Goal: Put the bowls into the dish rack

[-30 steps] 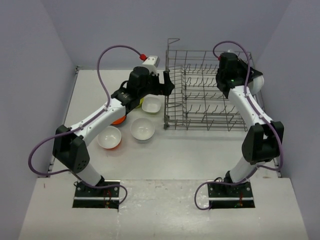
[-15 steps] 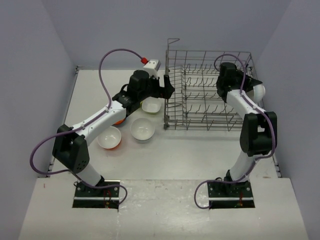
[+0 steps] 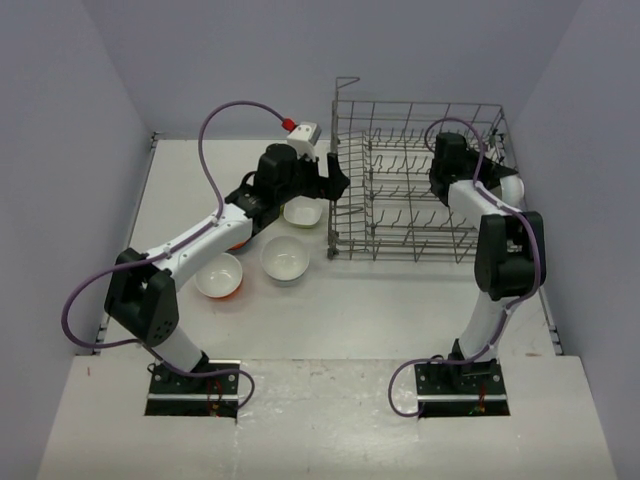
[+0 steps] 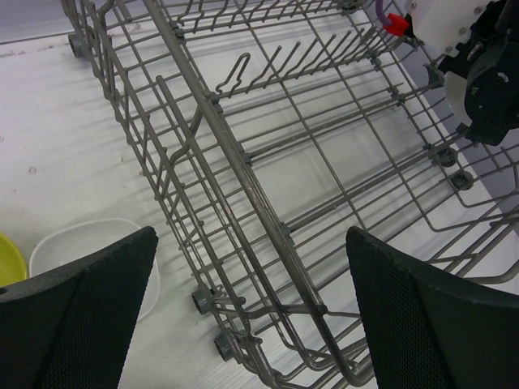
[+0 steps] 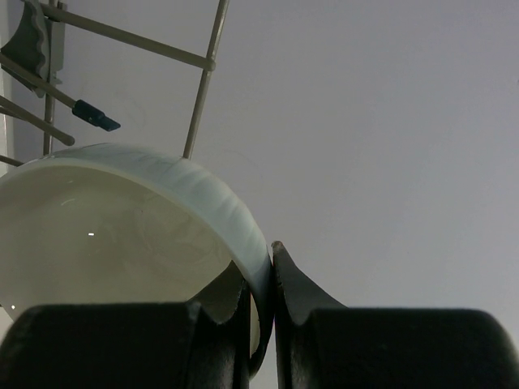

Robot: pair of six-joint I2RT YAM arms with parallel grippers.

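The dish rack, a grey wire basket, stands at the back right. My right gripper hovers over its right part, shut on the rim of a pale white bowl; in the right wrist view the fingers pinch that rim, with rack wires behind. My left gripper is open and empty at the rack's left wall. A white squarish bowl lies just under it, also showing in the left wrist view beside a yellow-green bowl.
A white round bowl and an orange bowl with white inside sit on the table left of the rack. An orange bowl peeks out under the left arm. Grey walls close in on both sides and the back.
The right arm has lowered its gripper over the rack with the bowl still held. The left gripper has hardly moved, still beside the rack's wall.
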